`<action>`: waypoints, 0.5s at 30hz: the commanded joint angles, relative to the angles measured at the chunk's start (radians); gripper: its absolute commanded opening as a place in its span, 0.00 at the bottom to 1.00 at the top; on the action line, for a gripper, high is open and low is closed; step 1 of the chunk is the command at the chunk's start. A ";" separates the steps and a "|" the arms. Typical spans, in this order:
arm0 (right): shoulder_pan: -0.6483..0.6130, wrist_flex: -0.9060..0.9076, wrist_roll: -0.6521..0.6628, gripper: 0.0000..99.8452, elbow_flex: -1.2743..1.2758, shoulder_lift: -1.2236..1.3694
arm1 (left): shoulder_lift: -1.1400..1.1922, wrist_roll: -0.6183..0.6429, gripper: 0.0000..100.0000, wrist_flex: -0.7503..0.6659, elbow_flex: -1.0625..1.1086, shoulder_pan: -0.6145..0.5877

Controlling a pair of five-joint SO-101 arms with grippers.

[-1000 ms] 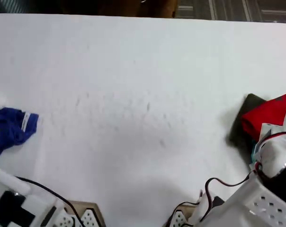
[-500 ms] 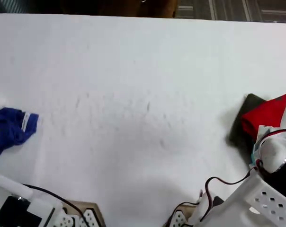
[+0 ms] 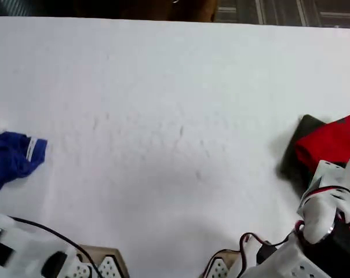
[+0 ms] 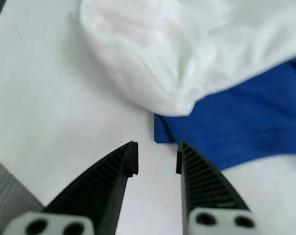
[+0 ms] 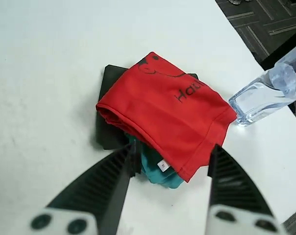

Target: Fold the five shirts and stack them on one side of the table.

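On the left side of the desk, the blue shirt lies just ahead of your left gripper, jaws released, partly under a white shirt. Your right gripper, jaws also parted, hangs over the red shirt far across.

White arms, black ribbed fingers, black cable
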 commanded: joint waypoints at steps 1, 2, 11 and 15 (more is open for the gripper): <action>-0.008 0.019 -0.055 0.23 -0.006 -0.004 | 0.218 0.055 0.16 0.112 -0.332 -0.038; -0.025 0.019 -0.066 0.23 -0.006 -0.004 | 0.292 0.063 0.16 0.160 -0.429 -0.038; -0.280 0.016 -0.152 0.23 -0.006 0.085 | 0.870 0.201 0.16 0.577 -1.236 0.003; -0.338 0.004 -0.170 0.23 -0.041 0.194 | 1.045 0.204 0.16 0.718 -1.546 0.058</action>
